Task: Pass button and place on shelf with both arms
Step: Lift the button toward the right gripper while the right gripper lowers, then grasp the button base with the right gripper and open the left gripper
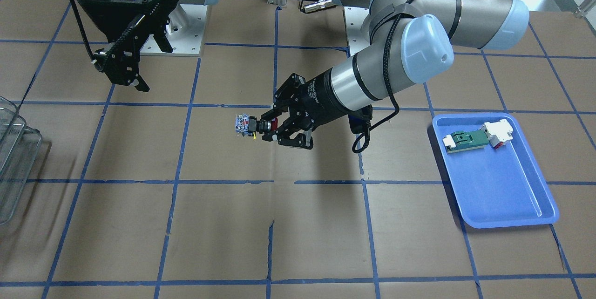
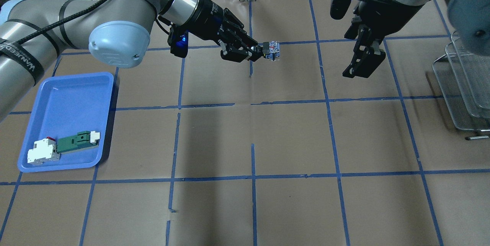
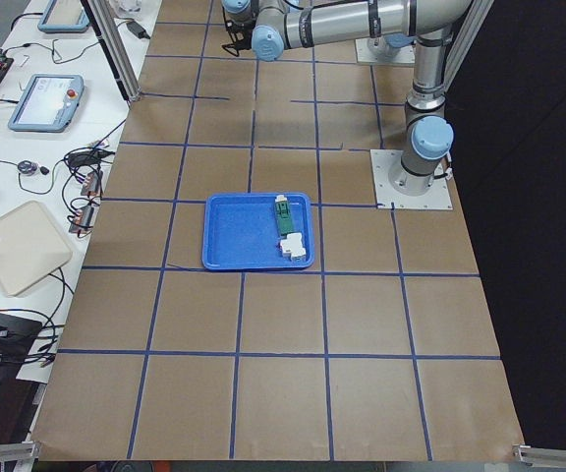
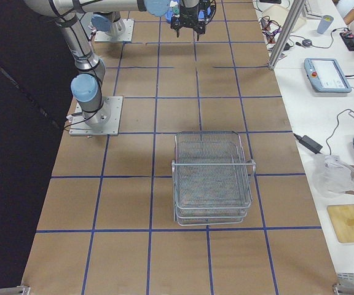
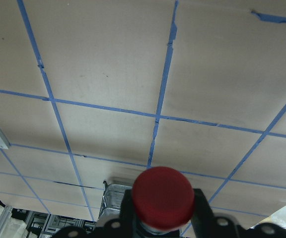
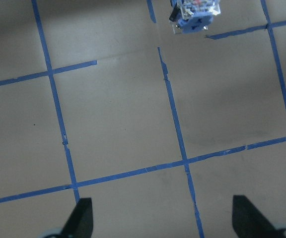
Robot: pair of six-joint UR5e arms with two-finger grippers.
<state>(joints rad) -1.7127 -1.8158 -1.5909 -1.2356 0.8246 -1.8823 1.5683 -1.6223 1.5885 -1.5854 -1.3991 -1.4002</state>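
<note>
My left gripper (image 1: 272, 130) (image 2: 254, 51) is shut on the button (image 1: 249, 126) (image 2: 270, 50) and holds it level above the table's middle, blue-and-white contact block (image 6: 195, 13) pointing toward my right arm. Its red head (image 5: 163, 197) fills the bottom of the left wrist view. My right gripper (image 1: 126, 75) (image 2: 363, 64) hangs open and empty, apart from the button; its fingertips (image 6: 81, 217) show wide apart in the right wrist view. The wire-mesh shelf (image 1: 14, 159) (image 2: 465, 85) (image 4: 211, 178) stands at my right end of the table.
A blue tray (image 1: 493, 173) (image 2: 65, 123) (image 3: 254, 231) at my left end holds a green-and-white part (image 1: 470, 139) (image 2: 78, 141) with a white block. Brown paper with blue tape lines covers the table. Tablets and cables lie on side benches.
</note>
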